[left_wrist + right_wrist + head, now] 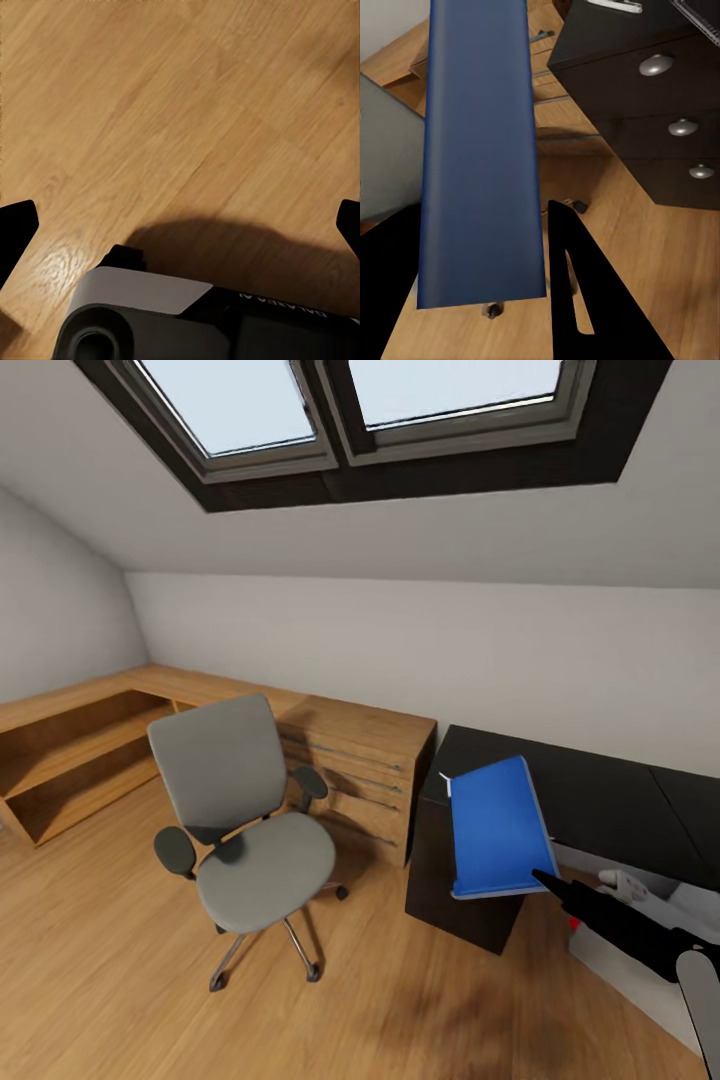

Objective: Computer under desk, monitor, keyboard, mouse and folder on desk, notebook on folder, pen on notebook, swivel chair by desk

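The bright-blue folder [495, 828] hangs tilted over the left end of the black desk [600, 800], with my right gripper [548, 880] shut on its near corner. In the right wrist view the folder [480, 150] runs out between the two black fingers [577, 300], beside the desk's drawers [660, 112] with round silver knobs. A slim white-silver pen [447, 784] lies at the desk's left corner. The grey swivel chair [250, 840] stands on the floor left of the desk, its seat bare. My left gripper [180, 225] is open over bare wood floor. A grey-white computer [640, 960] with a red light sits low under the desk, partly hidden by my arm.
A light-wood dresser [350, 760] with long bar handles stands against the wall between the chair and the desk. Low wooden shelving [70, 750] runs along the left wall. Wood floor [400, 1000] spreads in front of the chair and desk. Skylights sit in the sloped ceiling.
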